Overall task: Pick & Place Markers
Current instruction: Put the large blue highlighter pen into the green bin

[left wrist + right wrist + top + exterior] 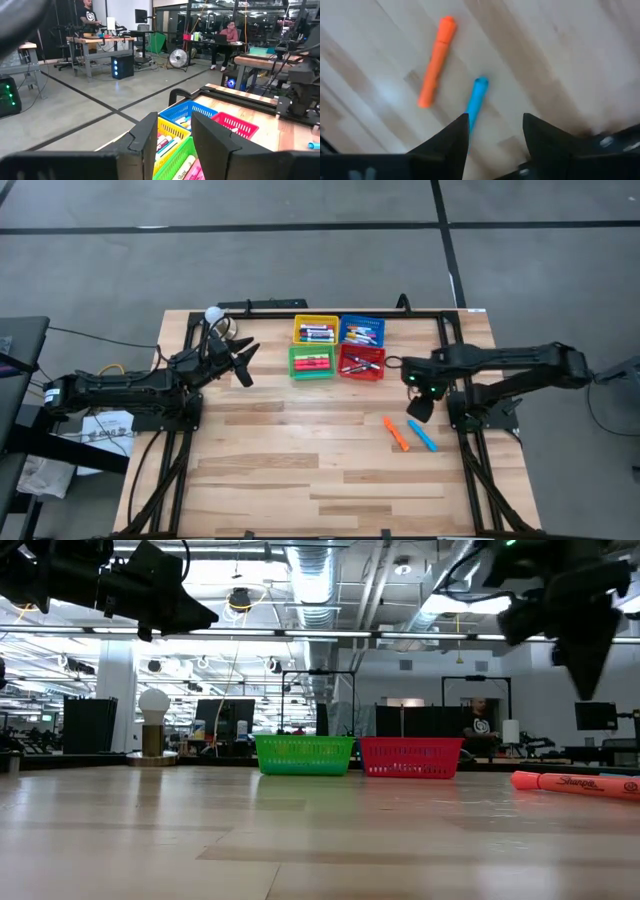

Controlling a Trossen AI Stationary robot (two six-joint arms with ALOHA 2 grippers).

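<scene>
Two markers lie flat on the wooden table at the right: an orange one [396,434] [436,61] and a blue one [423,436] [476,100]. More markers fill four small baskets at the far middle: yellow [315,330], blue [362,330], green [312,361] and red [361,363]. My right gripper [420,405] [495,135] hangs open above the table, pointing down, just on the far side of the blue marker and clear of it. My left gripper [243,365] [175,145] stands open and level, left of the green basket, with nothing between its fingers.
A small lamp with a white ball [213,313] stands at the far left of the table. The dark frame rail [430,315] runs along the far edge behind the baskets. Bare wood [300,470] covers the near half. People sit at desks in the room beyond.
</scene>
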